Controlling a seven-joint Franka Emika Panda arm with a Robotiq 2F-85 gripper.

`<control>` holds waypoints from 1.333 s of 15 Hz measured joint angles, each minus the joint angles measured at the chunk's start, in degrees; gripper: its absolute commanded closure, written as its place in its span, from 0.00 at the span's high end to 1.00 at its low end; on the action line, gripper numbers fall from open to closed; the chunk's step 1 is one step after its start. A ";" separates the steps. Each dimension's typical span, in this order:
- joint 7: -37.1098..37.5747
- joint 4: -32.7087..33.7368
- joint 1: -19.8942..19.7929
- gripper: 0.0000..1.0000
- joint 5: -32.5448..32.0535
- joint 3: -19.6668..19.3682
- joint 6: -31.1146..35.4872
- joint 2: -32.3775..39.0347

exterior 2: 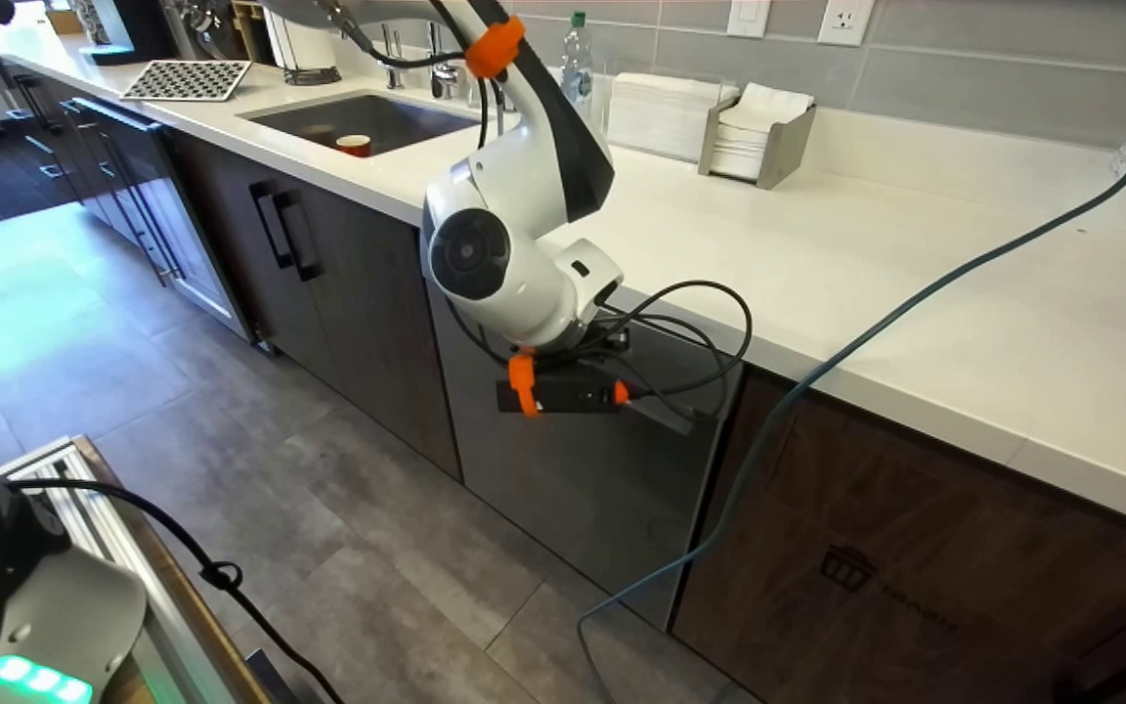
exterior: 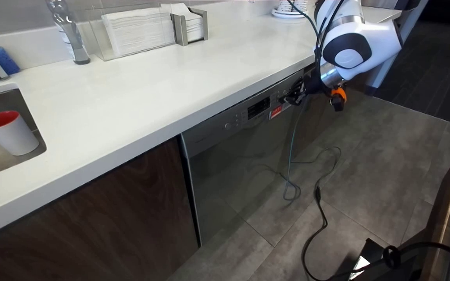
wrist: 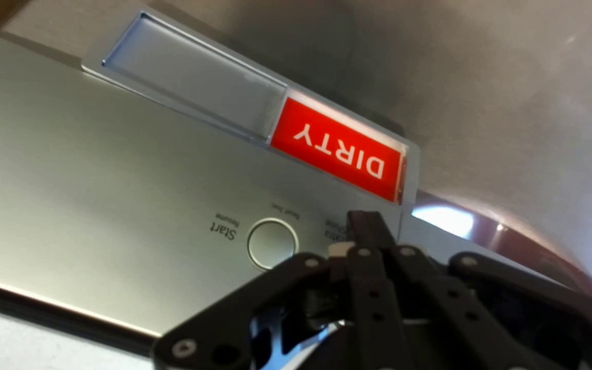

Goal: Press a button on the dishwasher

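Gripper (wrist: 370,220) at dishwasher (exterior: 225,175) front, fingers together; wrist view: Start button (wrist: 273,244) just left of fingertips, DIRTY label (wrist: 338,149) near.

White countertop (exterior: 178,82), clear towel box (exterior: 107,50), grey napkin holder (exterior 2: 788,147), clear bottle (exterior: 69,35), blue sponge (exterior: 4,58)

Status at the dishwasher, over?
Jaws shut, close to dishwasher control panel, contact unclear. Start button alongside, face uncovered in wrist view. Red DIRTY sign nearby, might get nudged.
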 measured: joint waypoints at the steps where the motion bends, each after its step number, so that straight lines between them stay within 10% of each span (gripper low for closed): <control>1: 0.00 0.00 0.00 0.00 0.00 -0.01 0.00 0.00; 15: 0.08 0.78 -3.91 0.00 -8.93 3.20 2.63 -2.37; 16: 0.09 0.70 -4.53 0.26 -11.37 3.59 3.52 -3.17; 20: 0.30 -1.26 -8.25 0.46 -21.15 7.77 10.23 -8.42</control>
